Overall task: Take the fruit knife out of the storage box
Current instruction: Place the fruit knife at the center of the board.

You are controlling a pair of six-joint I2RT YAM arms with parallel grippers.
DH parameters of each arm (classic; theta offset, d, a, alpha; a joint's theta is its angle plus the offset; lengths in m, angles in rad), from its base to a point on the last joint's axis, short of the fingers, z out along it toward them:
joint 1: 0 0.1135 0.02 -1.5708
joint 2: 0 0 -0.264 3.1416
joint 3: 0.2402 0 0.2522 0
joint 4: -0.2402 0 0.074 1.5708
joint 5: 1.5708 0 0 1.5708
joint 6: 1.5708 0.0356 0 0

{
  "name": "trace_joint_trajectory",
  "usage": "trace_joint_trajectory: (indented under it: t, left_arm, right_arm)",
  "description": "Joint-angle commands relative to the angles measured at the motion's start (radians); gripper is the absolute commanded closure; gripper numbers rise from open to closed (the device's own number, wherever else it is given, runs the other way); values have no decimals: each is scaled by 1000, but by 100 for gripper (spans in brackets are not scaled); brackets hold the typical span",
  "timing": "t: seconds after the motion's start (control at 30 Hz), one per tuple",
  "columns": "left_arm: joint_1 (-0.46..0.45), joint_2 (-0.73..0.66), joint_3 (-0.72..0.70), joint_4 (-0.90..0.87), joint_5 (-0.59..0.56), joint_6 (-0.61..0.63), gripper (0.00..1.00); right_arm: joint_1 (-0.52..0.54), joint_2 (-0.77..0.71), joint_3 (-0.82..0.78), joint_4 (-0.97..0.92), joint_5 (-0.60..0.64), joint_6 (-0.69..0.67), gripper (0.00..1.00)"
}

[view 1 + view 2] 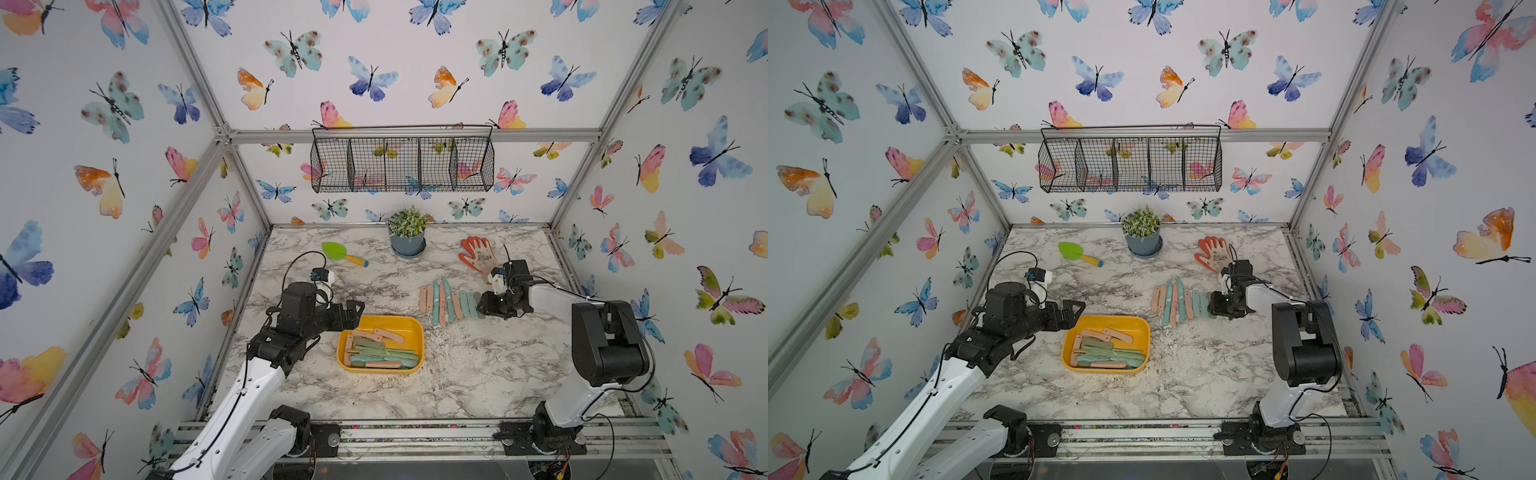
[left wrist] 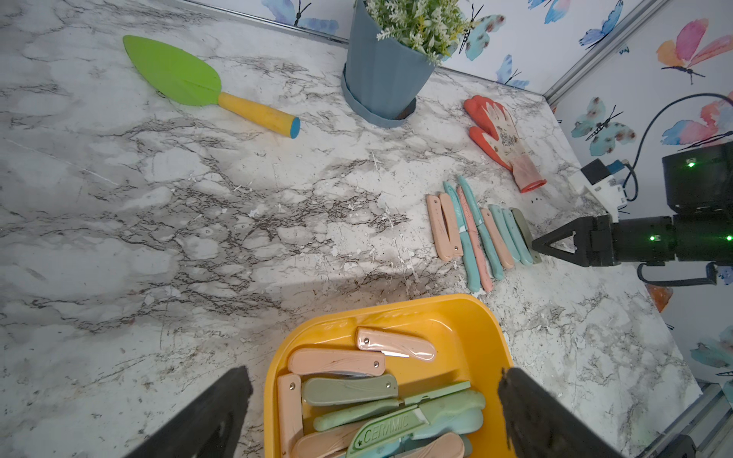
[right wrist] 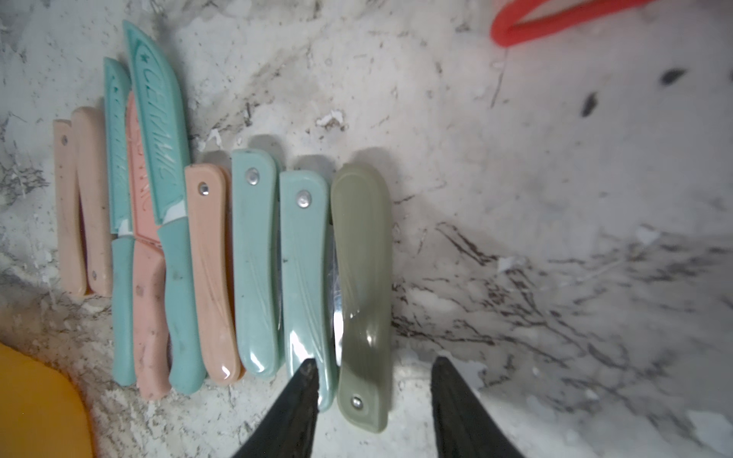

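Right wrist: olive knife point(image 3: 361, 277) between fingers point(image 3: 301, 404)

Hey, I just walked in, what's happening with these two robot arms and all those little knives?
The arms seem to be moving fruit knives out of the yellow storage box onto the marble table. The right gripper is open around an olive-green folding knife that lies at the end of a row of knives on the table. The left gripper hovers open at the box's edge, holding nothing. Several knives in the box are not yet taken out.
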State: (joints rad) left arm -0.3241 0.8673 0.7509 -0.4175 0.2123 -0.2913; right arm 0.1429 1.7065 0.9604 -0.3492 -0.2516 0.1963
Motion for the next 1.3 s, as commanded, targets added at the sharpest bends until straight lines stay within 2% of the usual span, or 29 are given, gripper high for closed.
trace_joint_trajectory:
  t: [0.0,0.23,0.53,0.7,0.87,1.03,1.27]
  left_arm:
    - [-2,-14,8,-6,-19,12,2]
    - [-1,-32,16,-20,-72,11,1]
    - [18,-75,18,-32,-185,0,2]
    - [60,-94,15,-30,-203,-6,2]
    - [72,-107,13,-31,-235,-11,2]
    - [76,-109,10,-36,-283,-17,2]
    - [82,-101,19,-55,-338,-29,2]
  right_arm:
    - [-3,-65,-9,-1,43,3,45]
    - [-3,-191,-42,54,6,-17,34]
    - [12,-365,-126,186,-112,-44,29]
    - [137,-416,-144,235,-108,-93,27]
    - [313,-408,-116,247,-104,-181,26]
    - [496,-338,-51,215,-67,-262,26]
    - [681,-211,53,167,5,-310,28]
